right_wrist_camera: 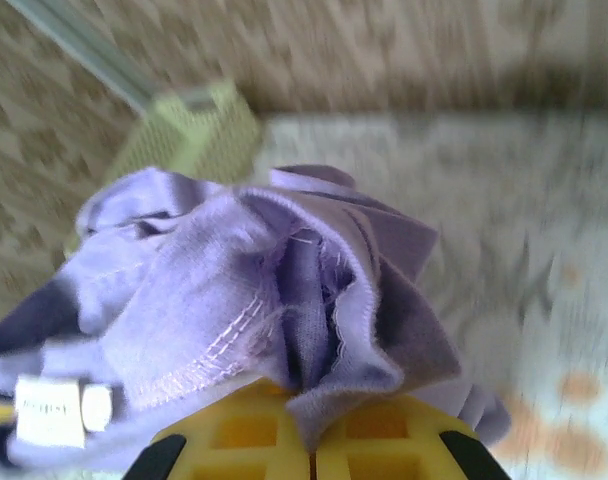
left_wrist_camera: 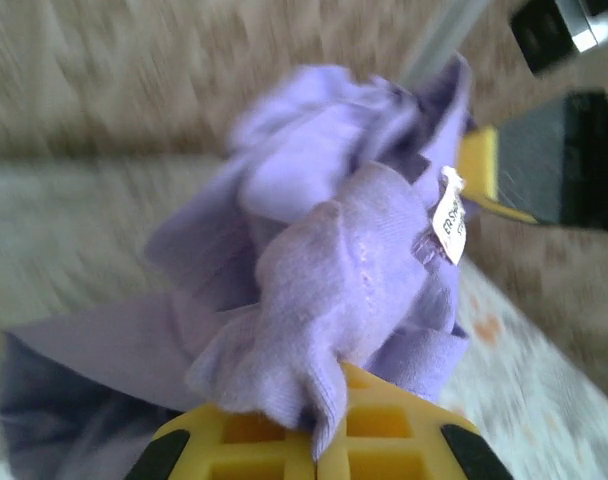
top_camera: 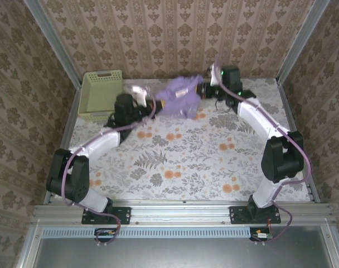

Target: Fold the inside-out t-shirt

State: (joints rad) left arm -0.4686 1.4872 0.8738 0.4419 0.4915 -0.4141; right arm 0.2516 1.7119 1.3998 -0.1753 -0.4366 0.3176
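Note:
The inside-out t-shirt [top_camera: 179, 97] is a bunched lavender wad held above the far middle of the table between both grippers. My left gripper [top_camera: 157, 103] pinches its left side and my right gripper [top_camera: 202, 91] pinches its right side. In the left wrist view the yellow jaws [left_wrist_camera: 317, 440] are shut on a fold of the t-shirt [left_wrist_camera: 324, 250], and a small white tag [left_wrist_camera: 449, 225] hangs on its right. In the right wrist view the gripper [right_wrist_camera: 312, 440] is shut on a seamed edge of the t-shirt [right_wrist_camera: 244, 290], with the tag [right_wrist_camera: 49, 410] at the lower left.
A pale green plastic basket [top_camera: 100, 91] stands at the far left corner, just behind the left arm; it also appears in the right wrist view [right_wrist_camera: 194, 135]. The floral tablecloth [top_camera: 180, 162] covers the table. Patterned walls close in the back and both sides.

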